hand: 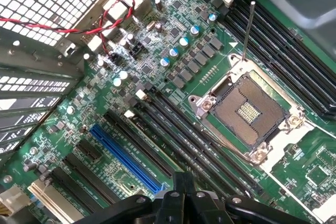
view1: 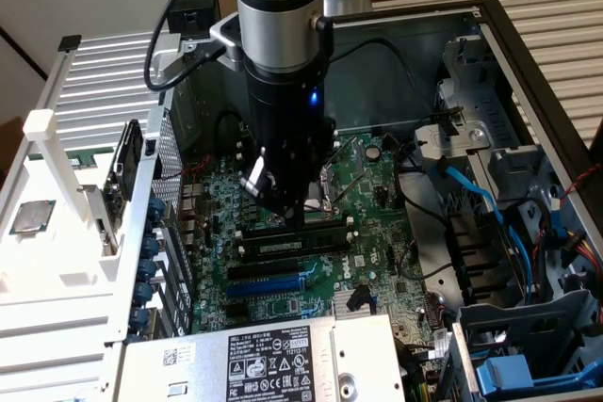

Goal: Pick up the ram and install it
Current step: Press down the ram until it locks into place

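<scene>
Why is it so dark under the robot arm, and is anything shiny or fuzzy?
Exterior view: the arm shades the motherboard beneath it, and a small blue light glows on the arm. Wrist view: the bare CPU socket frame and the metal lever gleam; the pincer near the camera looks dark and slightly soft.

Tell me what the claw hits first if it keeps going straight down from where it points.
Probably the ram seated in the black memory slots directly under the shut claw; the depth between them is unclear.

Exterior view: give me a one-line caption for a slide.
Shut gripper pressing down at a ram stick seated among the motherboard memory slots inside the open computer case.
</scene>
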Controlling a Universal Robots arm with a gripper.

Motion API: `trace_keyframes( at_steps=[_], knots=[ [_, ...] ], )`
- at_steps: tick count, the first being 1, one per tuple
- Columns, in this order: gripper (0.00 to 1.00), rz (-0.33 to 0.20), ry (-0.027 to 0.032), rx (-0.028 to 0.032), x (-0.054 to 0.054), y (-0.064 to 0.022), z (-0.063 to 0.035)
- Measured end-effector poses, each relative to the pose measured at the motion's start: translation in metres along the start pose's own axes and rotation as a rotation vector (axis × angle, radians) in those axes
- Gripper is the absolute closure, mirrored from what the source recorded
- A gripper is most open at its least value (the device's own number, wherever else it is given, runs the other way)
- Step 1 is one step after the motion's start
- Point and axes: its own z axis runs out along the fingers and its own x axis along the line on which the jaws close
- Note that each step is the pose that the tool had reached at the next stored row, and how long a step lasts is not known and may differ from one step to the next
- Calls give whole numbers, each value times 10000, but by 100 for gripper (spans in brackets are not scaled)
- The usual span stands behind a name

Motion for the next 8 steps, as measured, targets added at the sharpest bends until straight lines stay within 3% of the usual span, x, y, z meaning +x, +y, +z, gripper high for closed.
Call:
trace_keyframes(
  at_steps=[8],
  knots=[
    [90, 1021, 64, -13, 0, 0, 0]
  ],
)
